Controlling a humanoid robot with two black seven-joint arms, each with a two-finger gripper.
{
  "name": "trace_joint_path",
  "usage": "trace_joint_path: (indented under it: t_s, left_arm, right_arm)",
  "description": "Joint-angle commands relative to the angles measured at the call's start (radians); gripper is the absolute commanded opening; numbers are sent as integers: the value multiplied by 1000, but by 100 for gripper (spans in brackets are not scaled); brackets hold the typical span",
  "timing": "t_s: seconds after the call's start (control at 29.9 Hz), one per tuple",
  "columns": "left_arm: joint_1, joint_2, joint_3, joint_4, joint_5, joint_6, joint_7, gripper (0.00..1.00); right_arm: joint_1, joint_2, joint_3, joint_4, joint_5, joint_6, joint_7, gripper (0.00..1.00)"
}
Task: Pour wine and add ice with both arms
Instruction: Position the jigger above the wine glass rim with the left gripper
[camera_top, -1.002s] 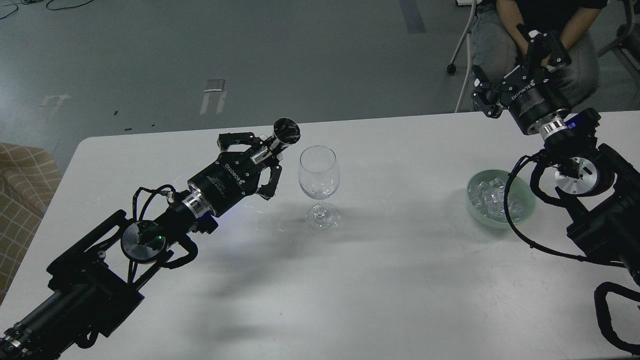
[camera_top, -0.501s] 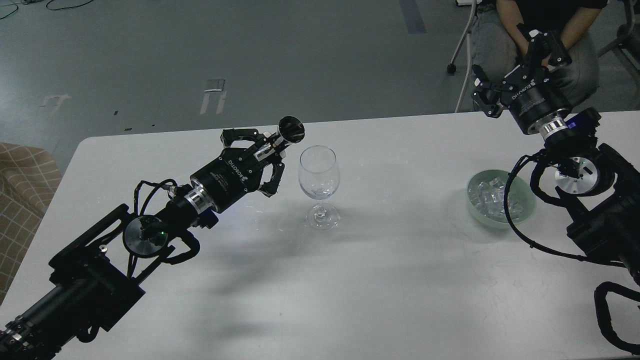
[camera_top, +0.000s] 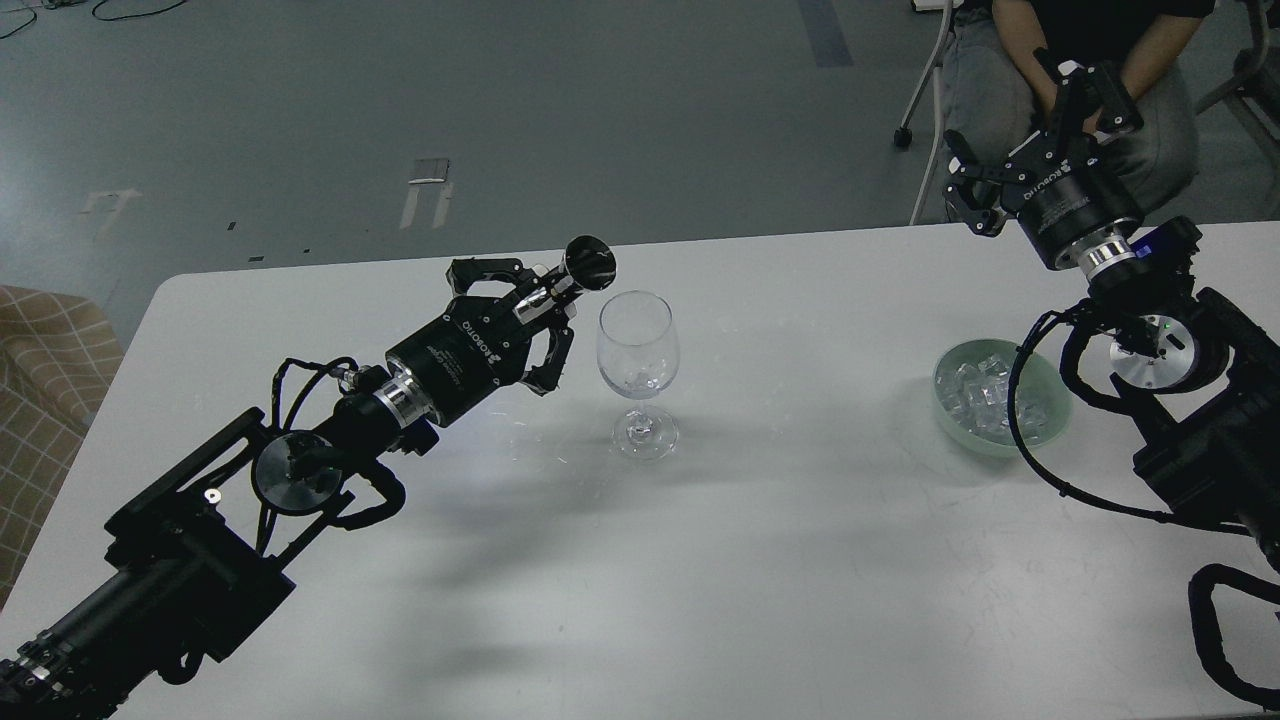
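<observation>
A clear stemmed wine glass stands upright on the white table, left of centre. My left gripper is just left of it, shut on a small shiny cup whose dark round mouth hangs tilted beside the glass rim. I cannot make out any wine in the cup or the glass. The ice is a heap of clear cubes in a pale green bowl at the right. My right gripper is raised beyond the bowl, past the table's far edge, open and holding nothing.
A seated person and a chair leg are behind the table's far right edge, close to my right gripper. My right arm's cable loops over the bowl's near side. A checked cushion lies off the left edge.
My left gripper has crept right and slightly up with the cup, bringing its mouth closer to the glass rim. The right arm has not moved.
</observation>
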Motion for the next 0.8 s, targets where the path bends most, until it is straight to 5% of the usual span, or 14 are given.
trace_joint_path:
  t_s: [0.0,0.77]
  left_arm:
    - [-1,0,-1,0,26,-2,-3,0]
    - [-12,0,0,5,120,-12,-43,0]
  right_arm:
    - [1,0,0,0,0,0,0,100]
    - [0,-2,1,0,0,0,0,100]
